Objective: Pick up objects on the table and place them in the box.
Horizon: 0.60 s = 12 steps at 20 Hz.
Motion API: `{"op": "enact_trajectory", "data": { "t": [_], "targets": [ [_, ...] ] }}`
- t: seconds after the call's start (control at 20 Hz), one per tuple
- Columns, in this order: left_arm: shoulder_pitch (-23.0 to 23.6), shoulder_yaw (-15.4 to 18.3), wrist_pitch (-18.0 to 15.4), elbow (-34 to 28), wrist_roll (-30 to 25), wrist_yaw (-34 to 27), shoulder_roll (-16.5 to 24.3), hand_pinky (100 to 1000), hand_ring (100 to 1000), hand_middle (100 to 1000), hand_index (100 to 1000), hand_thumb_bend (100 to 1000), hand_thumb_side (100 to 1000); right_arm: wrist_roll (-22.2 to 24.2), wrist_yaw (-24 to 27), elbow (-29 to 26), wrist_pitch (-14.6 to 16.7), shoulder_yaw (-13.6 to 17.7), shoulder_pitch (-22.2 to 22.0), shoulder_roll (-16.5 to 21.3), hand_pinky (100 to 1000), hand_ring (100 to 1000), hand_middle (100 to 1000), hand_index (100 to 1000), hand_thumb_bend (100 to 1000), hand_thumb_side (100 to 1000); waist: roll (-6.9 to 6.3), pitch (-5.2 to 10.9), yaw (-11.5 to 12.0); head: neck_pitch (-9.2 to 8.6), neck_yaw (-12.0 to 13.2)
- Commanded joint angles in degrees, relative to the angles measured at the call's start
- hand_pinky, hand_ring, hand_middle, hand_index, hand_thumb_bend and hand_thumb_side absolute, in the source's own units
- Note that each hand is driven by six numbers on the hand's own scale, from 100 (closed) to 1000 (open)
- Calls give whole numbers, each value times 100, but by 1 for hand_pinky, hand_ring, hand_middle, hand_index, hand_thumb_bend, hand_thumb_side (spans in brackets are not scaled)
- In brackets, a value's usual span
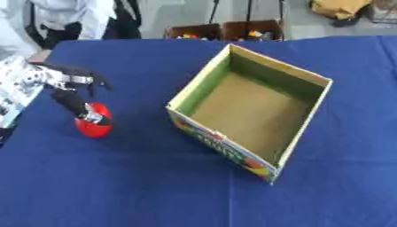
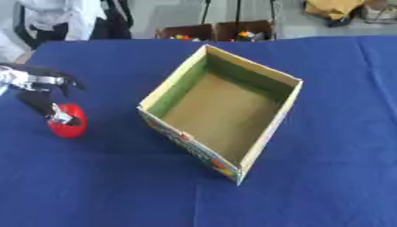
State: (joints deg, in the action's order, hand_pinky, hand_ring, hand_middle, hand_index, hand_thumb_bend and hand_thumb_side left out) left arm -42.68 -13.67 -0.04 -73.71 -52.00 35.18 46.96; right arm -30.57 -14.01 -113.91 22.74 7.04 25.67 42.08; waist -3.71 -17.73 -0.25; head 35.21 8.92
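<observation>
Red and rounded, the ball point(image 1: 94, 126) sits on the blue cloth of the tabletop point(image 1: 139, 186) well to the left of the box point(image 1: 252, 108), and my left hand point(image 1: 74, 95) is on it from above. One dark finger reaches down onto its top while the others stretch forward above it; I read that as the start of a pinch, but I cannot tell whether the thumb has closed on the far side, so I won't claim a hold. I judge the ball has not left the cloth, since its lower edge meets the fabric.

I came at it from above because it looks likely to roll if nudged sideways, and nothing beside it would stop it.

The cardboard box stands open-topped and turned at an angle, one corner toward me, its printed wall facing the ball; inside I see only bare brown floor. Between ball and box the cloth carries nothing, so what stands in the way is the near wall itself: I must lift over its rim.

My right hand does not show. Past the far edge stand brown crates point(image 1: 225, 30) holding small coloured things, and a person in white, touching nothing of mine.
</observation>
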Motion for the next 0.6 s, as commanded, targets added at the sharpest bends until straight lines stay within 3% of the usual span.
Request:
{"op": "enact_trajectory", "data": {
  "t": [0.05,0.4,0.6],
  "targets": [
    [-1,111,80,-62,3,-130,304,508,836,992,1000,524,600,-9,55,-68,-10,75,32,123,740,747,741,831,100,1000,-6,166,27,-18,15],
    [165,57,191,-162,3,-302,360,489,812,970,1000,522,593,-15,52,-68,-12,81,27,101,741,746,739,824,100,1000,13,149,50,-40,32],
    [232,17,206,-88,3,-177,373,487,804,972,1000,467,549,-22,46,-68,-7,87,23,100,741,746,739,824,100,1000,27,130,33,-51,49]
  ]
}}
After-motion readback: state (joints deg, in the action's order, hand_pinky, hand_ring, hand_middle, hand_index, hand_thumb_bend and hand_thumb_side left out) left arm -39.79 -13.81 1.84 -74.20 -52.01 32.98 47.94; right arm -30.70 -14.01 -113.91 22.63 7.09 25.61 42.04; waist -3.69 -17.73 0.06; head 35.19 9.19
